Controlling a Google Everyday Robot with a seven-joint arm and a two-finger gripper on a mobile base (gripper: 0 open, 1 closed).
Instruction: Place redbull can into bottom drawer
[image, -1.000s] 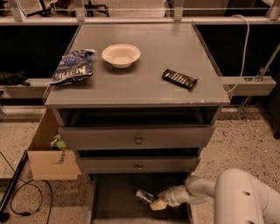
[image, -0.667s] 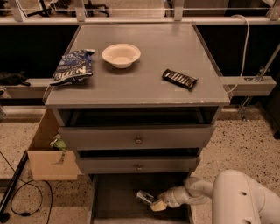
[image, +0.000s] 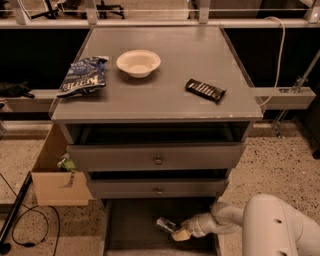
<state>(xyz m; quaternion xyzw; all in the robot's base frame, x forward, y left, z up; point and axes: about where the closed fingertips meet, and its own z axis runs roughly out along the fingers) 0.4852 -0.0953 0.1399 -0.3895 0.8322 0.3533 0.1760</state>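
The redbull can (image: 165, 224) lies on its side on the dark floor of the open bottom drawer (image: 130, 227), right of the drawer's middle. My gripper (image: 179, 232) reaches into the drawer from the right, low over the floor, with its tip right at the can's right end. The white arm (image: 272, 225) fills the lower right corner.
On the cabinet top (image: 165, 95) lie a blue chip bag (image: 84, 76), a white bowl (image: 138, 62) and a dark candy bar (image: 205, 90). The two upper drawers (image: 157, 160) with round knobs stand slightly open. A cardboard box (image: 55, 172) and cables (image: 22, 225) sit on the floor at left.
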